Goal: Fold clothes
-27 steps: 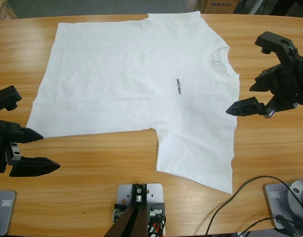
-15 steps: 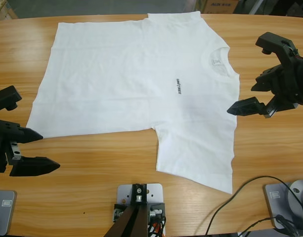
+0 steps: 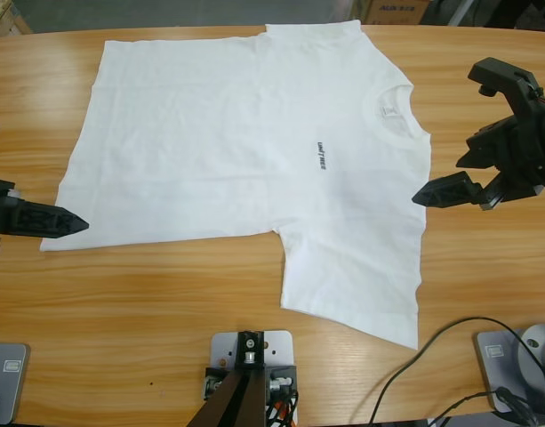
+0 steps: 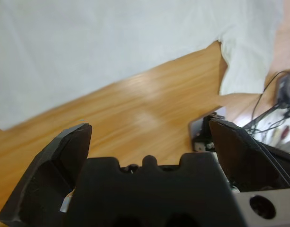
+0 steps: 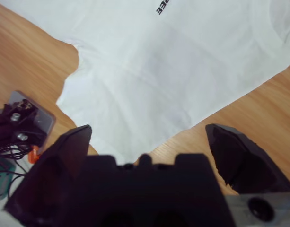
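High view showed a T-shirt (image 3: 254,151) lying flat, likely light and limp; hem and sleeve edges suited pinching. Left gripper (image 4: 149,142) and right gripper (image 5: 149,142) gaped wide, empty.

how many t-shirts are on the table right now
1. A single white T-shirt lies spread flat across the middle of the wooden table, collar toward the right gripper. No others are visible.
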`<action>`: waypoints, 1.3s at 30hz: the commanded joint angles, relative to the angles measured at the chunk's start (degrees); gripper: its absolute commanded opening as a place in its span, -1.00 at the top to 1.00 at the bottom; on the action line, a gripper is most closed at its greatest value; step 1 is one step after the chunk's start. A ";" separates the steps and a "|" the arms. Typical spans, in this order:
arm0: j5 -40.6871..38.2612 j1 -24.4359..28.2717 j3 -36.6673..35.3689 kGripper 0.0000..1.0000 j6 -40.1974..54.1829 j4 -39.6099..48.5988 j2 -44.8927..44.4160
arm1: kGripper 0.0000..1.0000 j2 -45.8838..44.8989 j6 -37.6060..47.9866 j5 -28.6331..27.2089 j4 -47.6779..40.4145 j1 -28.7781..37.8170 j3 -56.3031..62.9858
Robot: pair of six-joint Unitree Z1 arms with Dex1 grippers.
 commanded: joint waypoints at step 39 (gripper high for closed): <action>26.51 -1.03 12.16 -0.84 -26.56 -10.20 18.43 | -0.97 -0.24 -1.03 4.05 0.12 -0.68 0.99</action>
